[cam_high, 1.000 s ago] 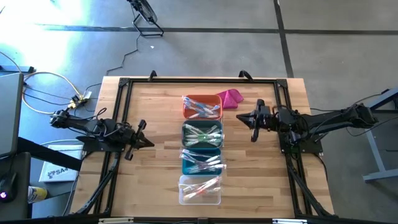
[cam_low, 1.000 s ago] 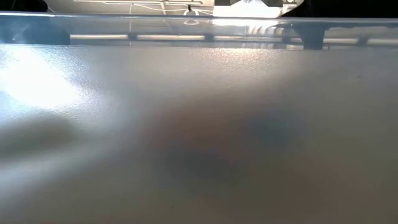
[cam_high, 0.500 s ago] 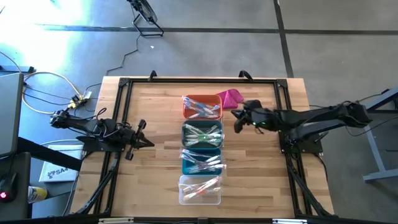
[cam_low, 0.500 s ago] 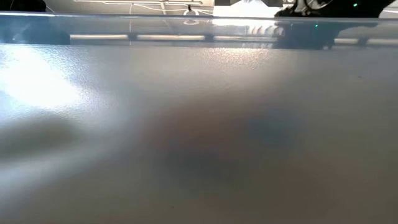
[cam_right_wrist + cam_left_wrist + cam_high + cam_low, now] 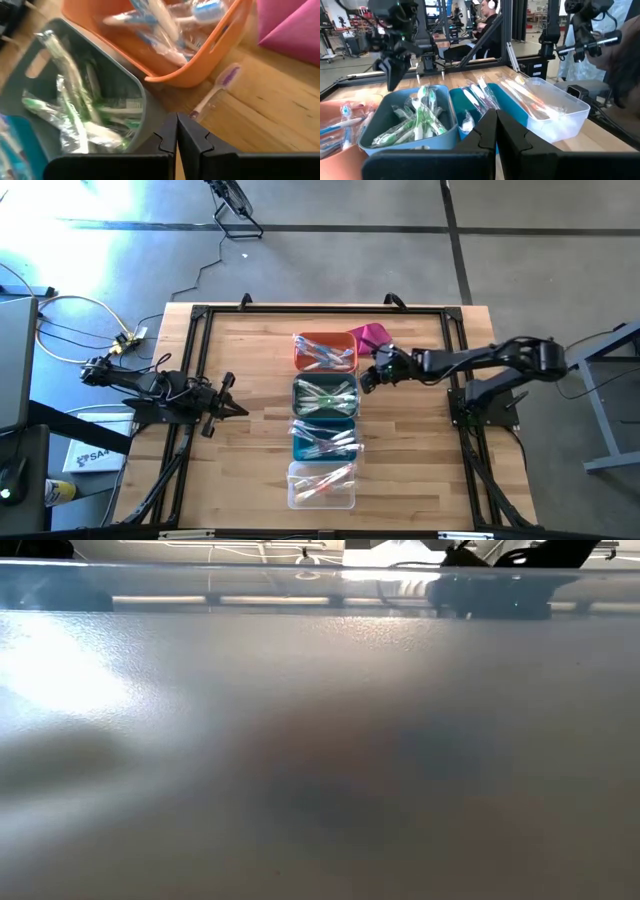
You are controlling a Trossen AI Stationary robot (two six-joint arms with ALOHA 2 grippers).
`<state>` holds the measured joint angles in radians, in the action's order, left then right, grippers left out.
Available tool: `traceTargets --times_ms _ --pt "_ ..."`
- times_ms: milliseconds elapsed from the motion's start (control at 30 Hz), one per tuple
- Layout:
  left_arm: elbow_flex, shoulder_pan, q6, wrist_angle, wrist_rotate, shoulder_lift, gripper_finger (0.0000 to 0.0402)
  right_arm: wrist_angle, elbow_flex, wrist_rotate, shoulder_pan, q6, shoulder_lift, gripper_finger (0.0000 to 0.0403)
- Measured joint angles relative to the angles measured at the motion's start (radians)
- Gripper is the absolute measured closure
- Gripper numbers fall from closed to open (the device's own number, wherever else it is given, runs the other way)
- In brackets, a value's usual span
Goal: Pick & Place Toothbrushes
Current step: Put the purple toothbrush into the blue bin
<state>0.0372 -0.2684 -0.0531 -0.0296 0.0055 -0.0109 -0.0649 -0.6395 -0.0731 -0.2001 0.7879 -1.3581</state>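
Wrapped toothbrushes lie sorted in a column of bins: blue and white ones in the orange bin, green ones in the grey bin, others in the teal bin and the clear bin. One loose toothbrush with a purple head lies flat on the wood beside the orange bin. My right gripper is shut and tipped downward above the table next to the grey bin, near this loose toothbrush and clear of it. My left gripper is shut and waits level, left of the bins.
A magenta cloth lump lies behind the right gripper, by the orange bin's far right corner. A black frame runs round the wooden table. A blurred grey surface fills the low view. People and equipment show in the room beyond the table.
My right gripper has swung from the table's right side toward the bins and gone down, tipping from level to pointing downward and rolling at the wrist. Its fingers have stayed shut. The left arm and the bins have kept still.
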Motion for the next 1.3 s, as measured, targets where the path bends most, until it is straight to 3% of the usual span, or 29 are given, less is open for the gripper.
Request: traceTargets --times_ms 367,867,1067,1300 --pt "0.000 0.000 -0.005 -0.002 0.000 0.000 0.0401 0.117 0.000 -0.002 -0.019 -0.030 -0.177 0.0399" --pt "0.000 0.000 -0.005 -0.002 -0.001 0.000 0.0401 0.194 0.000 0.010 -0.057 -0.058 -0.297 0.0399" --pt "-0.001 0.000 -0.005 0.001 -0.019 0.000 0.0401 0.180 0.000 0.001 -0.057 -0.058 -0.299 0.0400" --pt "-0.001 0.000 -0.003 0.002 -0.026 0.000 0.0401 0.044 -0.003 -0.049 -0.057 -0.059 -0.274 0.0400"
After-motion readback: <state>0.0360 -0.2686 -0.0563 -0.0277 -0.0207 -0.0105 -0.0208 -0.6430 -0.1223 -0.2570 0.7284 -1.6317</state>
